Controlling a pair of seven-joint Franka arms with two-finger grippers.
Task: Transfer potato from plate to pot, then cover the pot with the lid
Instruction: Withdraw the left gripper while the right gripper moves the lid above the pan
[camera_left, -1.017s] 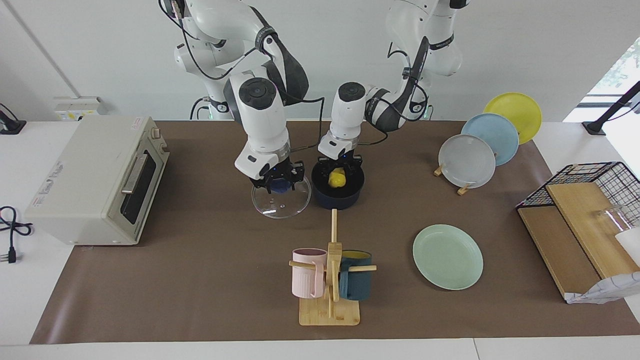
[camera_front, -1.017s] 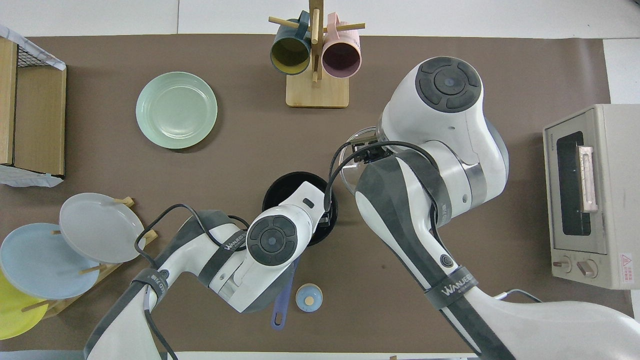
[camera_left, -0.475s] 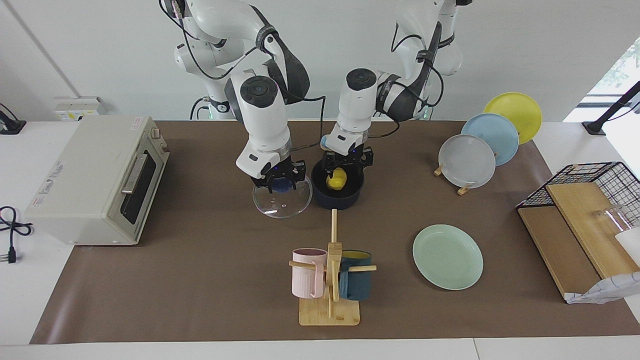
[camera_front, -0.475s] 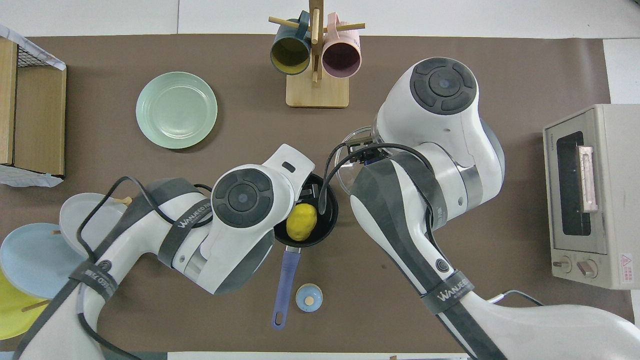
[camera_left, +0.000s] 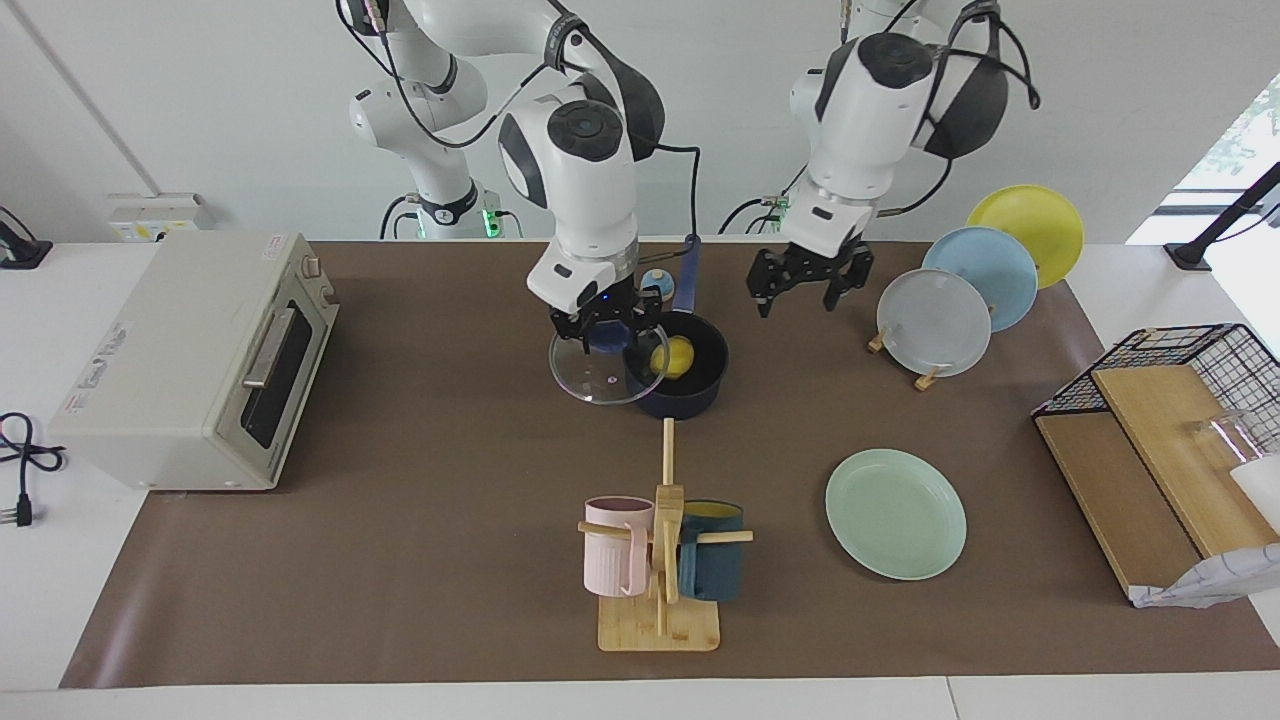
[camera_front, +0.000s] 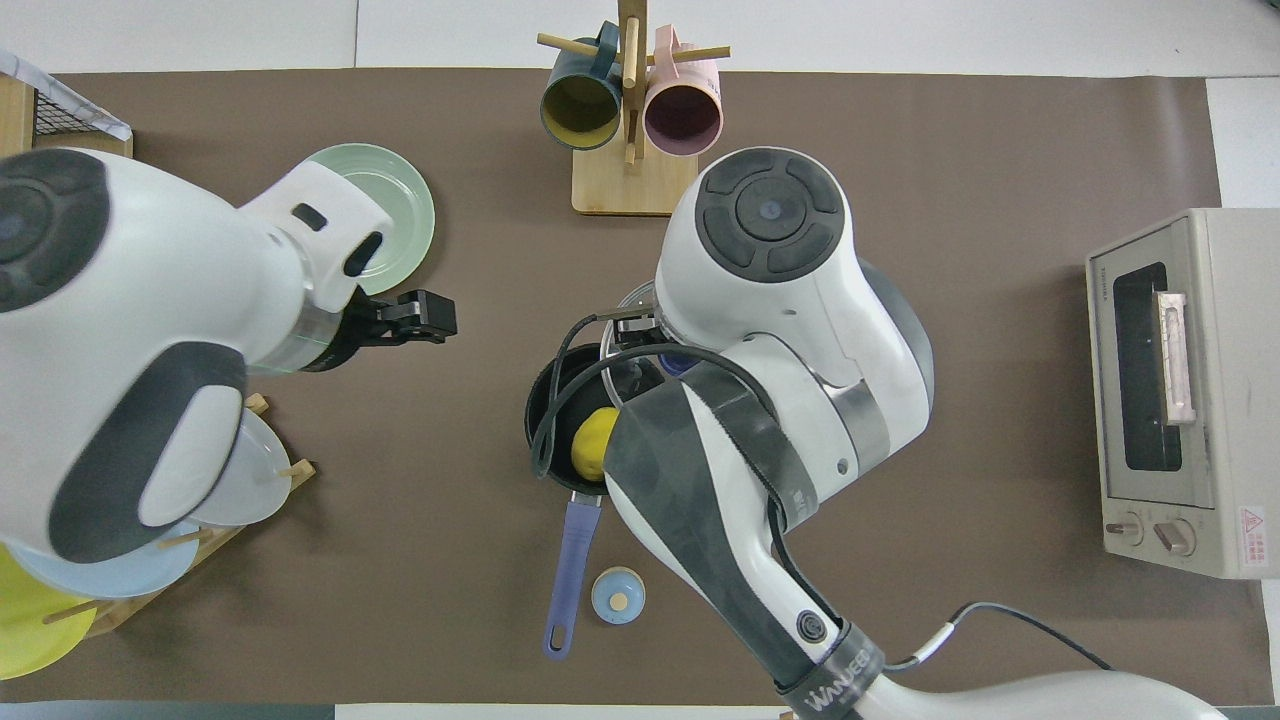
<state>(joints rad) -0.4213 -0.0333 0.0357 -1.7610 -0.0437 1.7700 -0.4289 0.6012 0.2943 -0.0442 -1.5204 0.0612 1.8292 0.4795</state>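
The yellow potato (camera_left: 672, 357) lies inside the dark navy pot (camera_left: 690, 395), whose blue handle (camera_front: 568, 570) points toward the robots. My right gripper (camera_left: 603, 332) is shut on the blue knob of the clear glass lid (camera_left: 598, 378) and holds it in the air, overlapping the pot's rim on the side toward the right arm's end. My left gripper (camera_left: 808, 288) is open and empty, raised over the table between the pot and the rack of plates. The mint-green plate (camera_left: 895, 513) is empty. In the overhead view the potato (camera_front: 592, 445) and pot (camera_front: 548, 410) show beside my right arm.
A mug stand (camera_left: 660, 560) with a pink and a teal mug stands farther from the robots than the pot. A toaster oven (camera_left: 190, 360) is at the right arm's end. A plate rack (camera_left: 960, 300) and a wire basket (camera_left: 1180, 400) are at the left arm's end. A small bell (camera_front: 618, 595) sits beside the pot's handle.
My left gripper has let go of the potato, risen out of the pot and swung toward the plate rack. My right gripper has lifted the lid and carried it toward the pot.
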